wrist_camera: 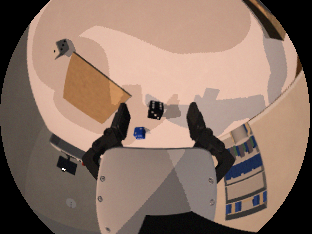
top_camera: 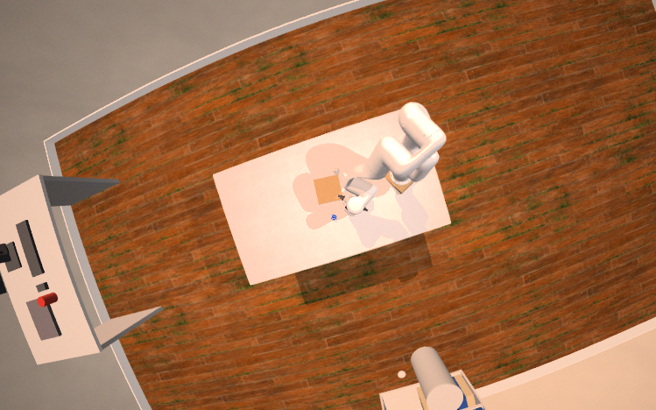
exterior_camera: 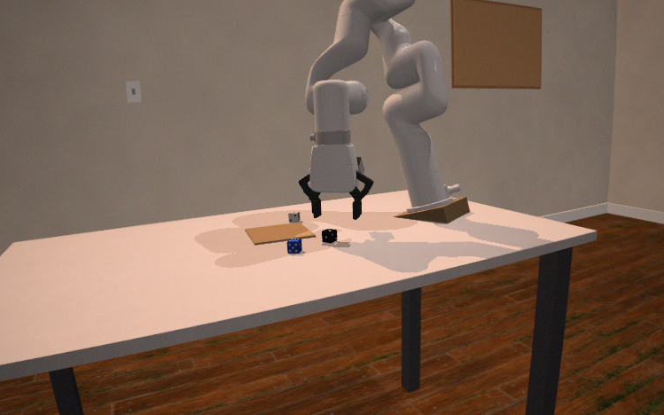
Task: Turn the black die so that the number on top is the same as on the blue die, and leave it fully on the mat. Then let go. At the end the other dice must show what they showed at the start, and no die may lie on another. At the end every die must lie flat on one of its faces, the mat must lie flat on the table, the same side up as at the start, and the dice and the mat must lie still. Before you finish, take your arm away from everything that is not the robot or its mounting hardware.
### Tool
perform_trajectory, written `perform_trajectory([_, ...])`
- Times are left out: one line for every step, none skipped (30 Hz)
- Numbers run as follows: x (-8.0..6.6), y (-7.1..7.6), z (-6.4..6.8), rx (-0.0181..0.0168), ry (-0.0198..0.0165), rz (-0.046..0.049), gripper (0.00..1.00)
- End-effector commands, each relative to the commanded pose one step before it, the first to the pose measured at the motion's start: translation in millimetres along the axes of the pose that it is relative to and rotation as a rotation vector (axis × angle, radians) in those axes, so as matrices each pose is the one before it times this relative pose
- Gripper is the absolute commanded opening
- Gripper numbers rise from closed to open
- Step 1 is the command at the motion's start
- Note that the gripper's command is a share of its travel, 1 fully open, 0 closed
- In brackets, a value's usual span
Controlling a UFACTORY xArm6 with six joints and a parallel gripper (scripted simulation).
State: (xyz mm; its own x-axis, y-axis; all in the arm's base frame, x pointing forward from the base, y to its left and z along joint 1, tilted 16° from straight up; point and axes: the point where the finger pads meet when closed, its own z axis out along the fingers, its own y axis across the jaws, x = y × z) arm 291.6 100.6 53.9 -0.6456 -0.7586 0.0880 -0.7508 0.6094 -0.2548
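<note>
Descent should have been straight, the hand (exterior_camera: 336, 208) spread and empty, straddling the small black die (exterior_camera: 329, 236) at the tan mat's (exterior_camera: 278, 232) three o'clock.

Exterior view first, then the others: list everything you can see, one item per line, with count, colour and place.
Black die: one, black, on the table just right of the mat, below the gripper.
Blue die: one, blue, on the table at the mat's front edge.
Grey die: one, grey, on the table behind the mat.
Mat: one, tan, flat on the table.
Table: one, pale top, dark legs.
Cork board: one, brown, on the wall.
Wall switch: one, white.
Gripper: one, black fingers, open, empty, above the table.
Arm base: one, brown wedge.
</note>
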Motion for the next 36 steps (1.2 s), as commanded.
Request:
perform_trajectory([-1.18,-0.63,-0.87,0.00112,-0.00296,0.00046,1.0])
perform_trajectory([-0.38,-0.2,0.0,0.0,0.0,0.0,1.0])
perform_trajectory([-0.95,-0.5,0.0,0.0,0.0,0.0,1.0])
perform_trajectory([-1.69,-0.88,0.0,0.0,0.0,0.0,1.0])
perform_trajectory([-2.53,-1.31,0.0,0.0,0.0,0.0,1.0])
perform_trajectory([0.0,0.0,0.0,0.0,0.0,0.0,1.0])
perform_trajectory([0.0,0.0,0.0,0.0,0.0,0.0,1.0])
perform_trajectory([-3.39,-1.76,0.0,0.0,0.0,0.0,1.0])
perform_trajectory([-4.24,-2.2,0.0,0.0,0.0,0.0,1.0])
perform_trajectory([-5.01,-2.6,0.0,0.0,0.0,0.0,1.0])
perform_trajectory([-5.66,-2.94,0.0,0.0,0.0,0.0,1.0])
perform_trajectory([-6.18,-3.2,0.01,0.0,0.0,0.0,1.0])
perform_trajectory([-6.52,-3.38,-0.01,0.0,0.0,0.0,1.0])
perform_trajectory([-6.69,-3.46,0.0,0.0,0.0,0.0,1.0])
perform_trajectory([-6.66,-3.45,0.0,0.0,0.0,0.0,1.0])
perform_trajectory([-6.45,-3.34,0.0,0.0,0.0,0.0,1.0])
perform_trajectory([-6.06,-3.14,0.0,0.0,0.0,0.0,1.0])
perform_trajectory([-5.52,-2.86,0.0,0.0,0.0,0.0,1.0])
perform_trajectory([-4.85,-2.51,0.0,0.0,0.0,0.0,1.0])
perform_trajectory([-4.08,-2.12,0.0,0.0,0.0,0.0,1.0])
perform_trajectory([-3.26,-1.69,0.0,0.0,0.0,0.0,1.0])
perform_trajectory([-2.42,-1.25,0.0,0.0,0.0,0.0,1.0])
perform_trajectory([0.0,0.0,0.0,0.0,0.0,0.0,1.0])
perform_trajectory([0.0,0.0,0.0,0.0,0.0,0.0,1.0])
perform_trajectory([-1.62,-0.84,0.0,0.0,0.0,0.0,1.0])
perform_trajectory([-0.91,-0.47,0.0,0.0,0.0,0.0,1.0])
perform_trajectory([-0.37,-0.19,0.0,0.0,0.0,0.0,1.0])
perform_trajectory([-0.06,-0.03,0.0,0.0,0.0,0.0,1.0])
perform_trajectory([0.0,0.0,0.0,0.0,0.0,0.0,1.0])
perform_trajectory([0.0,0.0,0.0,0.0,0.0,0.0,1.0])
perform_trajectory([0.0,0.0,0.0,0.0,0.0,0.0,1.0])
perform_trajectory([0.0,0.0,0.0,0.0,0.0,0.0,1.0])
perform_trajectory([0.0,0.0,0.0,0.0,0.0,0.0,1.0])
perform_trajectory([0.0,0.0,0.0,0.0,0.0,0.0,1.0])
perform_trajectory([0.0,0.0,0.0,0.0,0.0,0.0,1.0])
perform_trajectory([0.0,0.0,0.0,0.0,0.0,0.0,1.0])
